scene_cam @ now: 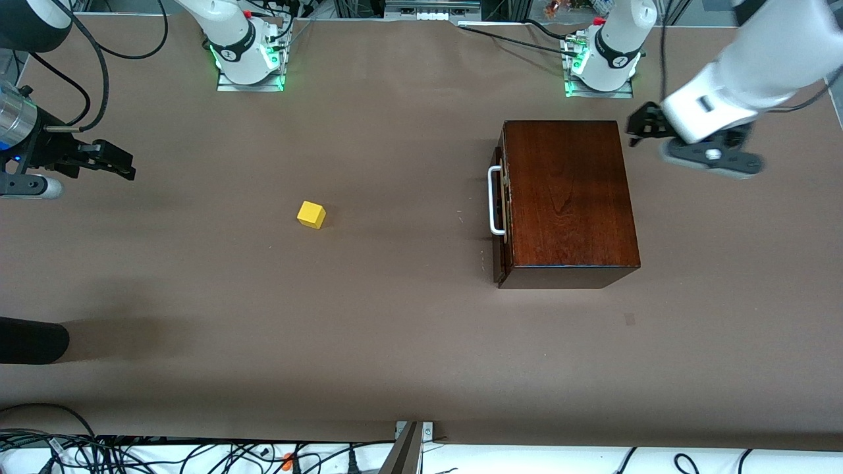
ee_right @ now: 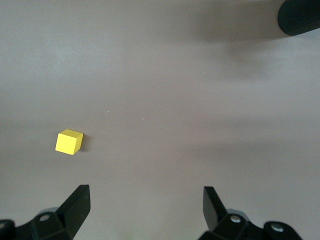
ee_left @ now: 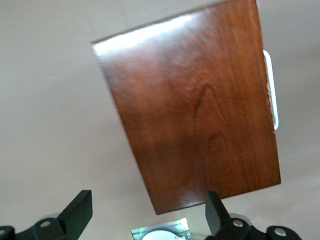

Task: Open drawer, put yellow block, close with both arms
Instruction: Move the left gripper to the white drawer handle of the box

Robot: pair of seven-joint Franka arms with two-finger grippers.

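Drawer (scene_cam: pixel 498 210) shut in heavy, glossy box (scene_cam: pixel 566 197), take by its rigid handle (scene_cam: pixel 492 201); light yellow block (scene_cam: pixel 311 214) sits mid-table, well apart; left gripper (scene_cam: pixel 649 125) beside the box and right gripper (scene_cam: pixel 115 160) above the table's end gape wide, empty.

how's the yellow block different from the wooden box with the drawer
The yellow block is a small, plain, bright cube; the wooden box is far larger, oblong, glossy and dark reddish-brown. The box carries a white handle on its closed drawer; the block has no fittings. The block sits toward the right arm's end of the table, the box toward the left arm's end. Both rest on the table, untouched by either gripper.
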